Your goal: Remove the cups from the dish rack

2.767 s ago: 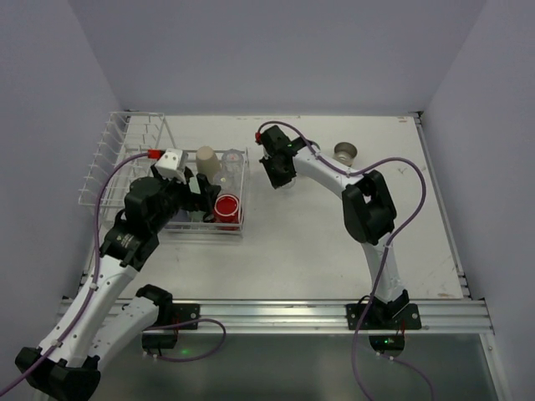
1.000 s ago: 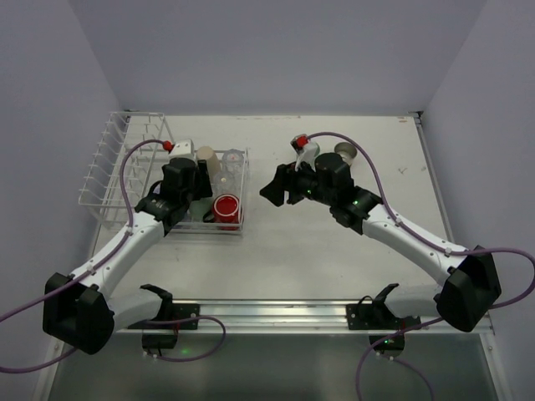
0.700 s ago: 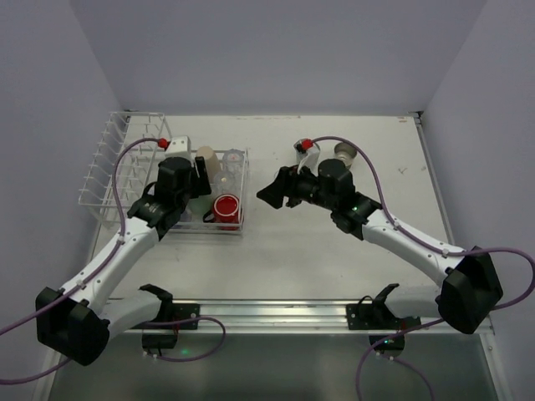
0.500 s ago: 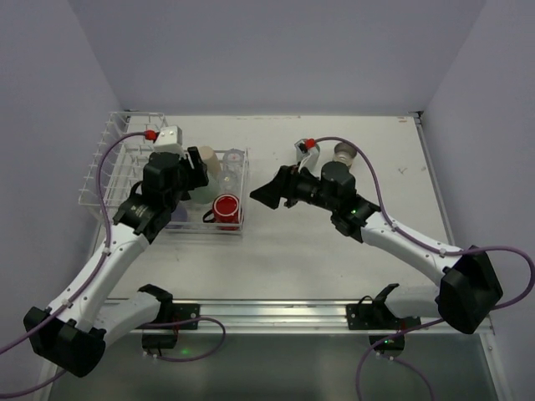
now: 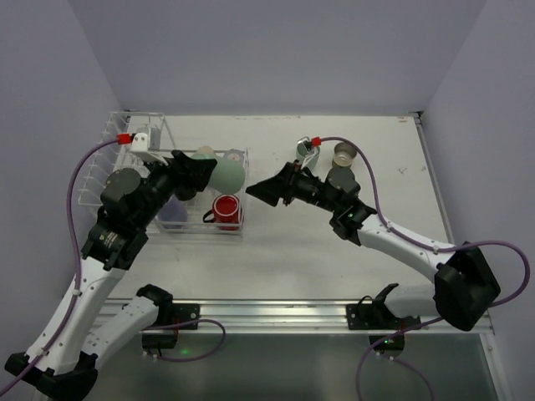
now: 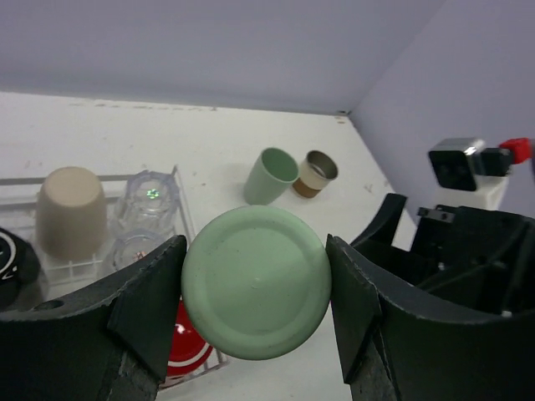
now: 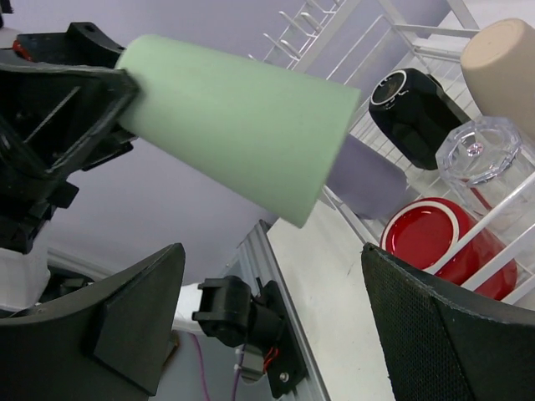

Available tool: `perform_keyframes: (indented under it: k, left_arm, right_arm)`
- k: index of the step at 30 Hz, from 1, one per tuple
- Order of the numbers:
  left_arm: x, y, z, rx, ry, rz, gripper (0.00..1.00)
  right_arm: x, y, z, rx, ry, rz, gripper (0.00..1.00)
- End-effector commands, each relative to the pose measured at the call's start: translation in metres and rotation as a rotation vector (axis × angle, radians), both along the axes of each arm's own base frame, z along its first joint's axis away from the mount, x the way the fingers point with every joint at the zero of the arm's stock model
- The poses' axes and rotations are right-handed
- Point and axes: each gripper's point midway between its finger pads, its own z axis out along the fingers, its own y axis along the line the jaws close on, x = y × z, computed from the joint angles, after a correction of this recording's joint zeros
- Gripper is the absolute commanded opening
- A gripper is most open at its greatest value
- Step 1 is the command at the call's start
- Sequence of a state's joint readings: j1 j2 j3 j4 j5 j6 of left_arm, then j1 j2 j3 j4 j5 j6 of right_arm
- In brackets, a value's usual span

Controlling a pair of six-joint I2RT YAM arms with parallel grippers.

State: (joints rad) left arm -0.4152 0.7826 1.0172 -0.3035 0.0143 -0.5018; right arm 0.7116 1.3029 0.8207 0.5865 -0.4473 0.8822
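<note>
**Mint green cup lifted clear of the rack, held out for a handover**

Top view: the left gripper [image 5: 219,174] pinches the mint green cup [image 5: 226,175] sideways above the dish rack [image 5: 109,159], with the right gripper [image 5: 257,190] spread wide just beside it. Only the left gripper touches the cup. Left wrist: only the cup's [image 6: 255,281] base shows — its rim is hidden. Right wrist: the cup [image 7: 242,125] sits off the gap between the jaws — better to centre them around it and close before the left lets go.
</note>
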Motion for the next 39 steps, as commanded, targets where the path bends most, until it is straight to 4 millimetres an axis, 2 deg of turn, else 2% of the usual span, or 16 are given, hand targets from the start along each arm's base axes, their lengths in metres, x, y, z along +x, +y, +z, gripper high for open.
perform_keyframes:
  k: [1,5,15,19,22,23,25,27,29,30,32,33,34,36,37,39]
  left_arm:
    - [-0.019,-0.024,0.032,-0.121,-0.091,-0.152,0.25]
    - [-0.029,-0.036,0.044,-0.198,-0.136,-0.236,0.25]
    - [-0.043,-0.056,0.048,-0.314,-0.187,-0.383,0.31]
    - [-0.041,-0.06,0.033,-0.325,-0.156,-0.396,0.46]
    - [-0.041,-0.064,0.02,-0.319,-0.128,-0.412,0.62]
    - [-0.041,-0.065,0.017,-0.314,-0.123,-0.421,0.78]
    - [-0.041,-0.066,0.011,-0.284,-0.121,-0.425,0.95]
    - [-0.041,-0.065,0.01,-0.253,-0.129,-0.426,1.0]
    - [-0.038,-0.064,0.004,-0.193,-0.128,-0.417,1.0]
    - [-0.037,-0.062,0.002,-0.147,-0.126,-0.406,1.0]
    - [-0.03,-0.055,0.0,-0.097,-0.12,-0.363,1.0]
    - [-0.029,-0.052,-0.001,-0.07,-0.105,-0.342,1.0]
    - [-0.026,-0.046,-0.01,-0.019,-0.083,-0.312,1.0]
    - [-0.026,-0.04,-0.015,0.021,-0.077,-0.288,1.0]
    - [-0.027,-0.037,-0.023,0.049,-0.06,-0.281,1.0]
    - [-0.029,-0.032,-0.035,0.085,-0.046,-0.27,1.0]
  right_arm:
    - [0.001,-0.001,0.017,0.071,-0.036,-0.019,0.88]
    - [0.0,-0.003,0.023,0.087,-0.055,-0.025,0.88]
    - [-0.023,-0.005,0.066,0.244,-0.187,0.079,0.69]
    - [-0.028,-0.013,0.082,0.347,-0.229,0.066,0.58]
    - [-0.03,-0.023,0.089,0.383,-0.26,0.029,0.38]
    - [-0.028,-0.027,0.086,0.381,-0.264,0.003,0.25]
    - [-0.031,-0.035,0.091,0.389,-0.287,-0.029,0.12]
    - [-0.026,-0.038,0.08,0.338,-0.274,-0.067,0.01]
    - [-0.024,-0.043,0.079,0.278,-0.301,-0.097,0.0]
    - [-0.015,-0.041,0.06,0.193,-0.244,-0.126,0.0]
    - [-0.009,-0.049,0.061,0.107,-0.28,-0.183,0.0]
    - [0.001,-0.052,0.037,0.002,-0.217,-0.23,0.0]
    - [0.004,-0.058,0.043,-0.039,-0.257,-0.265,0.0]
    - [0.015,-0.069,0.017,-0.194,-0.197,-0.325,0.0]
    - [0.029,-0.082,0.028,-0.228,-0.203,-0.415,0.0]
    - [0.045,-0.106,0.003,-0.397,-0.156,-0.482,0.0]
